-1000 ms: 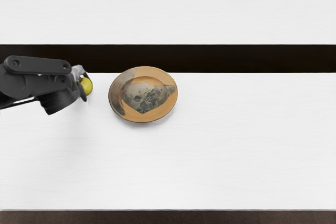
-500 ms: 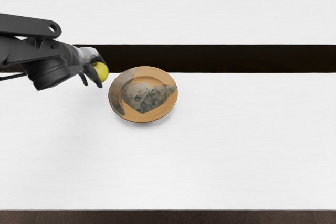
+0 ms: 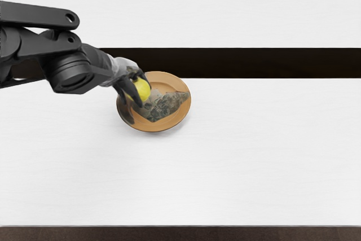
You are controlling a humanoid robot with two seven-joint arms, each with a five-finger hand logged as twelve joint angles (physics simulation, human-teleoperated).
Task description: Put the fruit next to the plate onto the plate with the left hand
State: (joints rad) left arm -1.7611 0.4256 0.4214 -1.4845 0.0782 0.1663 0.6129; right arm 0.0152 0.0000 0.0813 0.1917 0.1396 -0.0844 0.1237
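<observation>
Head view only: the left hand (image 3: pixel 128 83), with its arm coming in from the left edge, is hanging over the left part of the plate (image 3: pixel 181 104). Its fingers (image 3: pixel 123 99) are wrapping around the small yellow fruit (image 3: pixel 141 90), curled closed on it, with dark fingertips showing beside and below it. The fruit is sitting inside the grasp over the plate's left half; I can't tell from this angle whether it is touching the plate or hovering just above. The plate is lying flat on the white counter (image 3: pixel 237 162). The right hand is not showing anywhere. Handling call: the fruit is looking small, round, smooth and light, probably firm-skinned, so rolling is going to be the issue, not weight. A round thing on a shallow glazed plate is likely to be rolling toward the rim if released from height or with sideways drift. The wrap across its widest part, with fingers opposing, is looking like the right hold; a pinch near the top would be risking a squirt-out. I'm judging the carry as nearly done, with release pending: lowering toward the plate's middle, then opening gently.
</observation>
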